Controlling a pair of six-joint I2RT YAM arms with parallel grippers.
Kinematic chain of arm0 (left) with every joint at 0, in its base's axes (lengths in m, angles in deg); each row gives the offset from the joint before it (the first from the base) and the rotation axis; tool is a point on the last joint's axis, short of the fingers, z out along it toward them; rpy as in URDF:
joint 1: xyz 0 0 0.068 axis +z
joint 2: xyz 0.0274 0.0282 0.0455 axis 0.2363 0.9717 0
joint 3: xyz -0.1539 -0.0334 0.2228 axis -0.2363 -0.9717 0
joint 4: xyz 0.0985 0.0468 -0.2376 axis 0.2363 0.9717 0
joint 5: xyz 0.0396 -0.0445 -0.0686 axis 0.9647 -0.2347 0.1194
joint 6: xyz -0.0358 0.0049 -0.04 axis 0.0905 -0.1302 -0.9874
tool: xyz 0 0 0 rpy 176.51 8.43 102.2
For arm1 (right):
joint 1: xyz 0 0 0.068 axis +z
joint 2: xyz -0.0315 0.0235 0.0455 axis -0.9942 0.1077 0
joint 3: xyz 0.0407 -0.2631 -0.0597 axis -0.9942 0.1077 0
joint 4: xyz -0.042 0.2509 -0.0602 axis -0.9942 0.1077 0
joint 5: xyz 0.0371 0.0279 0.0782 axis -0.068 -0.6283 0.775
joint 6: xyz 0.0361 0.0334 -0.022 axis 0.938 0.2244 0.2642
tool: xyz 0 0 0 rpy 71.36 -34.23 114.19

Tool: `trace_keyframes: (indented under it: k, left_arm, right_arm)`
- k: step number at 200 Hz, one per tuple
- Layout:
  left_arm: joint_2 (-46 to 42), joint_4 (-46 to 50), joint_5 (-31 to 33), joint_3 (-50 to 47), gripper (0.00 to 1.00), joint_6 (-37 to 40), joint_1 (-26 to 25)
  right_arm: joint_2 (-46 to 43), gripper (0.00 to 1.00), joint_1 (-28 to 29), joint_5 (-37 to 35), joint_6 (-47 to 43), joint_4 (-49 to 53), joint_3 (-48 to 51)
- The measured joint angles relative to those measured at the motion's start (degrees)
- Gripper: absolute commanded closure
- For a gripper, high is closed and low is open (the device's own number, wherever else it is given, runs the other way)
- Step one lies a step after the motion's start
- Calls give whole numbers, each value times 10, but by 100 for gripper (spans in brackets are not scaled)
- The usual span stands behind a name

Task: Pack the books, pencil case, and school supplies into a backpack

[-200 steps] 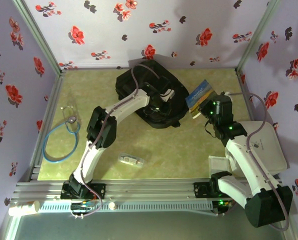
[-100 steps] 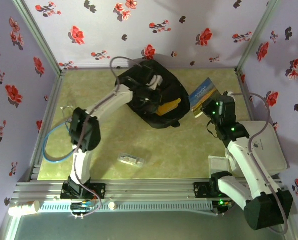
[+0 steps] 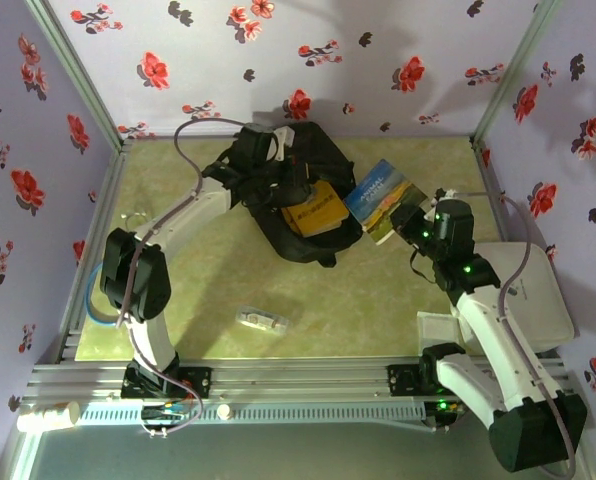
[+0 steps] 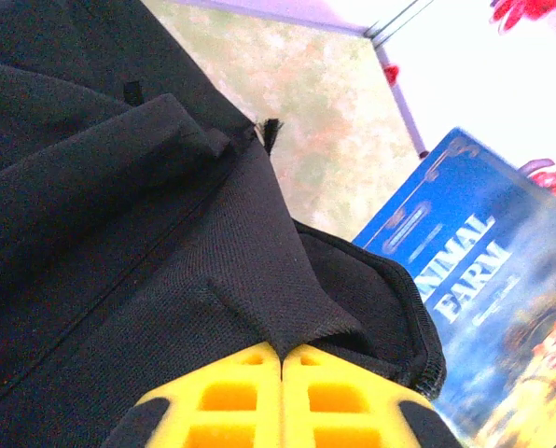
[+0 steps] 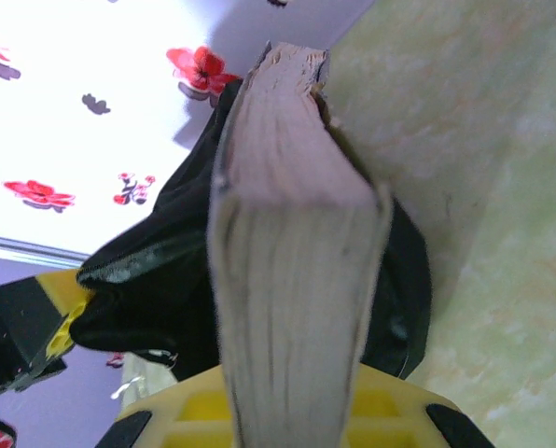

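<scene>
Flowered lilac walls [image 3: 378, 30] box in a marbled green-yellow table [image 3: 378, 300].

On the overhead camera, the black backpack [image 3: 293, 240] lies at 12 o'clock on the table, and a yellow book [image 3: 316, 212] shows inside its mouth. My left gripper [image 3: 281, 183] sits on the upper flap, which I judge is there to hold the mouth open. My right gripper [image 3: 408, 224] holds the blue book [image 3: 381, 198] at 2 o'clock, tilted and just beside the opening, lined up to slide in next to the yellow one. The pencil case [image 3: 263, 320] lies loose towards 6 o'clock, well apart from the bag and not yet packed.

On the left wrist camera, my left gripper [image 4: 283, 359] has its yellow jaws pressed fully together, with a fold of backpack [image 4: 166, 233] fabric pinched at the tips. Past the zip edge, at 4 o'clock, the blue book [image 4: 483, 289] shows its cover, which reads "ANIMAL FARM".

On the right wrist camera, my right gripper [image 5: 297, 411] is clamped narrowly on the blue book [image 5: 292, 233]. Its page edge faces the lens and its far end points to 12 o'clock. The backpack [image 5: 157, 280] gapes behind it from 9 to 3 o'clock. No writing shows on the pages.
</scene>
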Motion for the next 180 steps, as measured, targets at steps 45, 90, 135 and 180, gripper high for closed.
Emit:
trace_keyframes:
  k: [45, 90, 135, 180]
  left_arm:
    - [24, -41, -17, 0, 100, -31, 0]
    - [31, -59, -31, 0, 100, -47, 0]
    - [31, -63, -45, 0, 100, -54, 0]
    - [31, -81, -64, -9, 100, -71, 0]
  right_arm:
    - [-35, 95, 0, 26, 61, 9, 45]
    - [9, 95, 1, 78, 158, -79, 97]
    - [103, 94, 12, 88, 210, -195, 93]
    - [269, 93, 42, 81, 223, -276, 45]
